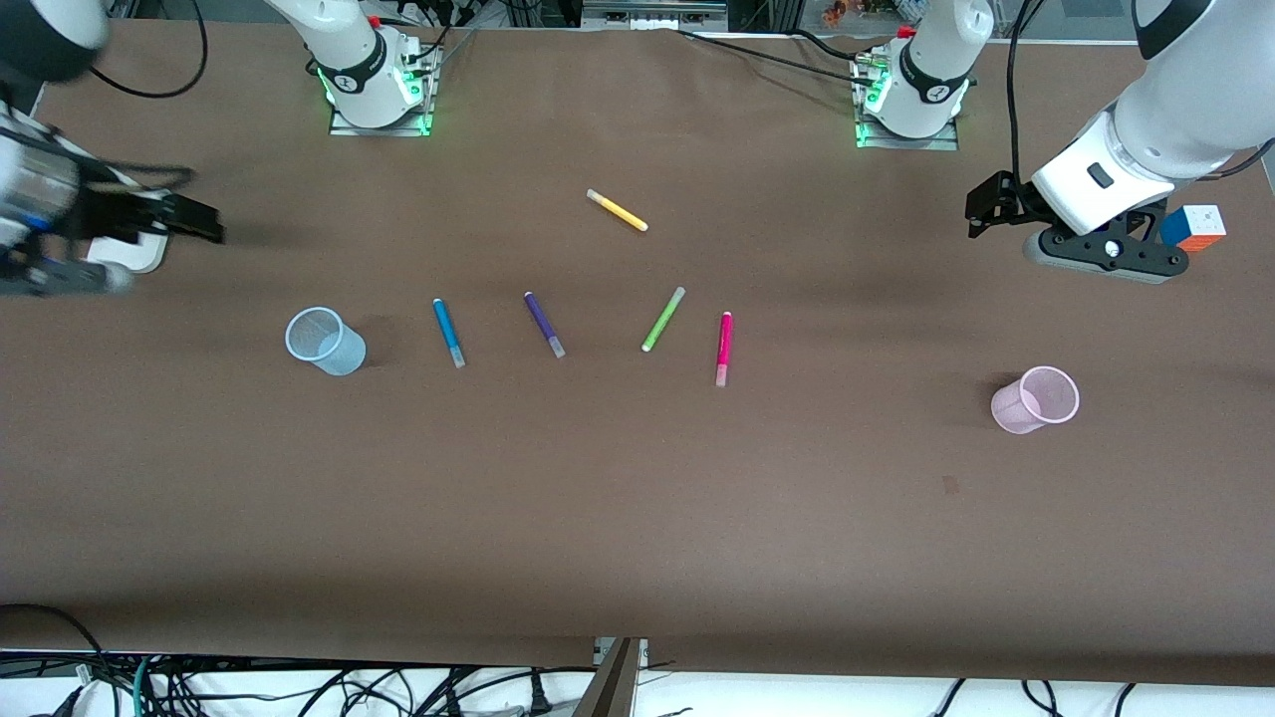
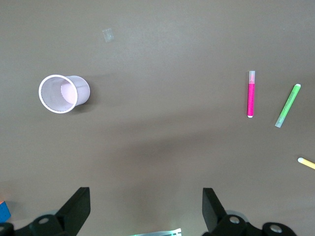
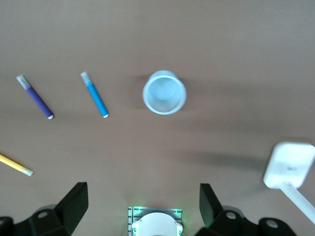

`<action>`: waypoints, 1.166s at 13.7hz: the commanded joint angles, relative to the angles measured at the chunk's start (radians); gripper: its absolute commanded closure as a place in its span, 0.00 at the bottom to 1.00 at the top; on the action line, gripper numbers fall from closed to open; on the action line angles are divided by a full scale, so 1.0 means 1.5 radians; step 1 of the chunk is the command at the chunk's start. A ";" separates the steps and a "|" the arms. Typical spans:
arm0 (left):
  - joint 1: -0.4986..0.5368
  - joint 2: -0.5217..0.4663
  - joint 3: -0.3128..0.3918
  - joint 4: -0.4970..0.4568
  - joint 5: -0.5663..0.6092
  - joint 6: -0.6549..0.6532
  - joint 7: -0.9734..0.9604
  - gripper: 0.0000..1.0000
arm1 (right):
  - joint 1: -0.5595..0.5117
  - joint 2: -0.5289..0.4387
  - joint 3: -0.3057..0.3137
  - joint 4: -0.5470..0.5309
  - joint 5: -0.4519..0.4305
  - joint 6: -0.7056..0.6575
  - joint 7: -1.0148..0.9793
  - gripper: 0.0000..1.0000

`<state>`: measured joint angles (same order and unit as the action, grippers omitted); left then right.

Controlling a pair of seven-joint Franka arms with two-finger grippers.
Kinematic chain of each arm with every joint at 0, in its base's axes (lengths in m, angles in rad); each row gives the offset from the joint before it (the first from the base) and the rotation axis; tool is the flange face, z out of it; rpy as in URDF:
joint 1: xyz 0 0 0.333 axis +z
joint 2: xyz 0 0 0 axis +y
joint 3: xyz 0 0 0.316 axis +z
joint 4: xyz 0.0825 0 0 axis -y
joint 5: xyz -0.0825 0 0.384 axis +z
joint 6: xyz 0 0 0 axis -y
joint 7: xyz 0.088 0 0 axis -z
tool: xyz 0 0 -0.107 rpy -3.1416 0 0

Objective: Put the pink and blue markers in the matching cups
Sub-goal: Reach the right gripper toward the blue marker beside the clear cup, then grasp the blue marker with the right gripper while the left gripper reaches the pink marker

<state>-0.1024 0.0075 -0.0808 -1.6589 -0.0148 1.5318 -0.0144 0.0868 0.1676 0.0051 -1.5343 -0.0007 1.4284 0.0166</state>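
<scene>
The pink marker [image 1: 724, 348] and the blue marker [image 1: 448, 333] lie flat in a row of pens at mid-table. The pale blue cup [image 1: 325, 341] stands upright beside the blue marker, toward the right arm's end. The pale pink cup [image 1: 1036, 399] stands upright toward the left arm's end. My left gripper [image 1: 981, 211] hangs open and empty over the table at its own end; its wrist view shows the pink cup [image 2: 64, 93] and pink marker [image 2: 251, 94]. My right gripper [image 1: 199, 219] hangs open and empty over its end; its wrist view shows the blue cup [image 3: 164, 92] and blue marker [image 3: 95, 95].
A dark purple pen [image 1: 544, 325] and a lime green pen [image 1: 662, 319] lie between the two markers. A yellow pen [image 1: 617, 210] lies farther from the front camera. A colour cube [image 1: 1195, 227] sits under the left arm. A white object [image 1: 134, 254] lies under the right gripper.
</scene>
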 commanded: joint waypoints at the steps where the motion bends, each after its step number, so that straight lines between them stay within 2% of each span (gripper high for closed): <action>1: 0.005 -0.002 0.000 0.000 -0.013 -0.006 0.013 0.00 | 0.051 0.076 -0.001 0.013 0.006 0.039 -0.005 0.00; 4: 0.005 -0.002 -0.001 -0.002 -0.013 -0.006 0.014 0.00 | 0.099 0.139 -0.001 0.008 0.004 0.121 -0.006 0.00; 8: 0.005 -0.002 -0.001 -0.003 -0.013 -0.008 0.011 0.00 | 0.147 0.205 -0.001 -0.036 0.005 0.254 -0.005 0.00; 13: -0.011 0.015 -0.010 -0.002 -0.014 0.001 -0.039 0.00 | 0.174 0.250 -0.001 -0.120 0.006 0.430 -0.005 0.00; 16: -0.017 0.043 -0.045 -0.007 -0.014 0.033 -0.088 0.00 | 0.183 0.265 -0.001 -0.162 0.007 0.493 -0.004 0.00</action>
<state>-0.1189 0.0452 -0.1218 -1.6630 -0.0159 1.5437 -0.0993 0.3490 0.5780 0.0093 -1.7264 -0.0008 2.1180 0.0172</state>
